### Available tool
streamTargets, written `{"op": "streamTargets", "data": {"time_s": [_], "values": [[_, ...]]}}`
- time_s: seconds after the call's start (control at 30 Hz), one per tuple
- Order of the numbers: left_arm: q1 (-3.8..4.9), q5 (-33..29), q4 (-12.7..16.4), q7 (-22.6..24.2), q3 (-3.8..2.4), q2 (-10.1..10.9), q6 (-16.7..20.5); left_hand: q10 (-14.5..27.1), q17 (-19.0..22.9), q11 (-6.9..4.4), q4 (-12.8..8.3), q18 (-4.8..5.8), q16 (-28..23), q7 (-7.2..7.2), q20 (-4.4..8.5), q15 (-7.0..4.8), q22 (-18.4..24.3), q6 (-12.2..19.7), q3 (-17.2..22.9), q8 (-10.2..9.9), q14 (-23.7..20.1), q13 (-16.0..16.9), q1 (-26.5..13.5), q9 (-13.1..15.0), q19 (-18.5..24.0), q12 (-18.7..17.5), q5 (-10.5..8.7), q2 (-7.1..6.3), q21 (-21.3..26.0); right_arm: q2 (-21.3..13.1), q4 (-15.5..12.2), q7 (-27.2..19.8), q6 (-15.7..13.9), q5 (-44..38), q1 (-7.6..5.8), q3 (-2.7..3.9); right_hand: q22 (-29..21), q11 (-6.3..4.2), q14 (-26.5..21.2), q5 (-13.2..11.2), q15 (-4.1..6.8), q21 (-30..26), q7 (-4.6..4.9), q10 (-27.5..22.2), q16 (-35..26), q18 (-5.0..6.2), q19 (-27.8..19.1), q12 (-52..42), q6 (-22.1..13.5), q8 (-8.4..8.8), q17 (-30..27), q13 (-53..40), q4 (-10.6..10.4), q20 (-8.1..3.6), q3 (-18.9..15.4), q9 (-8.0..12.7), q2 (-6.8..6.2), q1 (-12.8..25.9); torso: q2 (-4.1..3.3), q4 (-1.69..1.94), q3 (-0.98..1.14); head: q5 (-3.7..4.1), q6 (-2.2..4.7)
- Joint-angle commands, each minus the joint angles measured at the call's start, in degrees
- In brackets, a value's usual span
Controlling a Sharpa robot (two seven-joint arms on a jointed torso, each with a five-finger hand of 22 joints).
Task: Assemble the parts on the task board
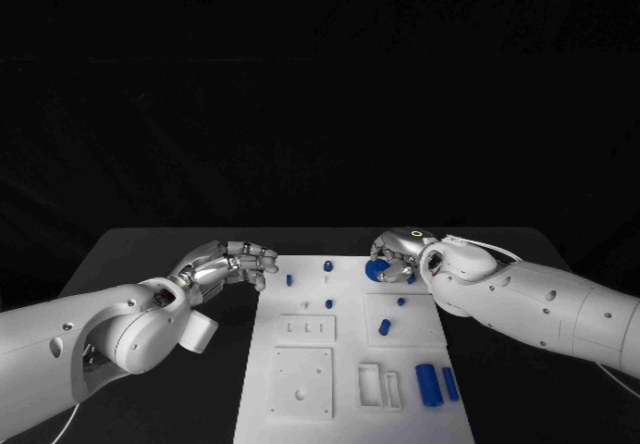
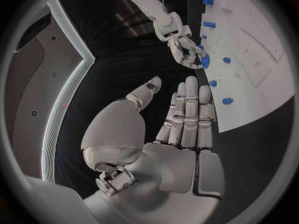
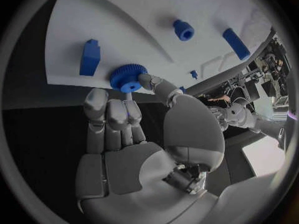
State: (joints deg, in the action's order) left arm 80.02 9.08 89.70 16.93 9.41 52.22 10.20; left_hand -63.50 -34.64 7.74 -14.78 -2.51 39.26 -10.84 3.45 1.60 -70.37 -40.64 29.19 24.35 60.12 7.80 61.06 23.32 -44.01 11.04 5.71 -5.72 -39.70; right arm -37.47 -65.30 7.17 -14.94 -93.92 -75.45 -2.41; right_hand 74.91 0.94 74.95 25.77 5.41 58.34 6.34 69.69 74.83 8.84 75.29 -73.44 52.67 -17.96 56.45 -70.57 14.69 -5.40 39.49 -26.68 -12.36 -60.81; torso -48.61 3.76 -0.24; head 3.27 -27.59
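Dim, with black surroundings beyond the table [image 1: 160, 242] toward 12 o'clock; brightest on the white task board [image 1: 350, 407], lit from above. Soft glare on the right hand [image 1: 396, 252]. Strong fisheye bending at wrist-view rims, edges dark and blurred.

- I can read no text, label, brand or number anywhere, neither on the task board [image 1: 350, 370] nor on the blue parts [image 1: 427, 382].
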Motion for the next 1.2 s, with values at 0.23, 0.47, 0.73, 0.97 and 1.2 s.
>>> {"op": "streamTargets", "data": {"time_s": [0.23,0.47,0.73,0.97,1.2], "values": [[0.04,0.1,0.2,0.4,-0.01,0.1,-0.5,0.4,0.1,-0.19,-0.2,-0.54,0.1,-0.79,0.44,0.08,0.1,0.3,0.2,-0.2,-0.4,-0.1,0.3,0.1,0.0,-0.2,-0.03,-0.04,-0.2,0.2,-0.1,-0.3,-1.3,-6.5,0.59,-0.38,0.7,-0.88,0.0,-0.8,0.73,0.3,0.13,0.5,-0.4,6.16,0.1,-0.6,2.6,-0.91,0.2,-0.3,-0.4,0.16,1.1,-1.0,0.57,-0.9,-0.02,0.06,-0.1,0.12,0.04],[0.04,0.1,0.3,0.4,-0.01,0.2,-0.5,0.4,0.1,-0.2,-0.2,-0.53,0.1,-0.79,0.44,0.08,0.1,0.3,0.2,-0.2,-0.4,-0.1,0.4,0.1,0.0,-0.2,-0.02,-0.01,-0.2,-0.3,-1.8,-0.2,-4.4,-8.3,0.58,-0.38,0.7,-1.08,0.1,-1.5,0.94,0.4,-0.08,0.9,-0.4,6.16,0.3,-0.9,3.1,-1.07,0.3,-0.5,-0.9,0.15,1.4,-1.1,0.31,-0.8,-0.02,0.03,-0.05,0.15,0.03],[0.05,0.1,0.4,0.4,-0.01,0.3,-0.5,0.4,0.1,-0.2,-0.3,-0.52,0.1,-0.79,0.44,0.08,0.1,0.3,0.2,-0.2,-0.4,-0.1,0.4,0.1,0.0,-0.2,-0.02,-0.01,-0.2,-1.2,-5.7,1.0,-6.7,-12.0,0.23,-0.37,0.7,-1.27,0.2,-2.4,1.09,0.5,-0.27,1.3,-0.5,6.16,0.6,-1.0,3.5,-1.13,0.4,-0.6,-1.7,0.03,1.7,-1.3,-0.59,-0.6,0.01,-0.09,-0.03,0.0,0.19],[0.05,0.1,0.5,0.4,-0.02,0.3,-0.5,0.4,0.1,-0.19,-0.3,-0.51,0.1,-0.79,0.45,0.08,0.1,0.3,0.2,-0.2,-0.4,-0.1,0.4,0.1,0.0,-0.2,-0.01,-0.01,-0.2,-1.1,-8.7,1.6,-7.8,-14.6,0.01,-0.37,0.7,-1.35,0.3,-3.6,1.19,0.6,-0.35,1.6,-0.6,6.16,0.8,-1.0,3.8,-1.05,0.5,-0.7,-2.5,-0.05,2.5,-1.4,-1.35,-0.9,-0.03,0.01,0.0,-0.08,0.39],[0.05,0.1,0.5,0.5,-0.02,0.3,-0.5,0.4,0.1,-0.19,-0.3,-0.5,0.1,-0.8,0.45,0.09,0.1,0.4,0.2,-0.2,-0.4,-0.1,0.4,0.1,0.1,-0.2,-0.01,-0.01,-0.2,0.0,-10.9,2.2,-8.4,-16.3,0.01,-0.37,0.7,-1.38,0.3,-4.6,1.22,0.6,-0.38,1.7,-0.7,6.16,0.8,-0.9,3.9,-0.95,0.5,-0.6,-3.1,-0.1,3.0,-1.5,-1.92,-1.1,-0.04,0.13,-0.04,-0.34,0.47]]}}
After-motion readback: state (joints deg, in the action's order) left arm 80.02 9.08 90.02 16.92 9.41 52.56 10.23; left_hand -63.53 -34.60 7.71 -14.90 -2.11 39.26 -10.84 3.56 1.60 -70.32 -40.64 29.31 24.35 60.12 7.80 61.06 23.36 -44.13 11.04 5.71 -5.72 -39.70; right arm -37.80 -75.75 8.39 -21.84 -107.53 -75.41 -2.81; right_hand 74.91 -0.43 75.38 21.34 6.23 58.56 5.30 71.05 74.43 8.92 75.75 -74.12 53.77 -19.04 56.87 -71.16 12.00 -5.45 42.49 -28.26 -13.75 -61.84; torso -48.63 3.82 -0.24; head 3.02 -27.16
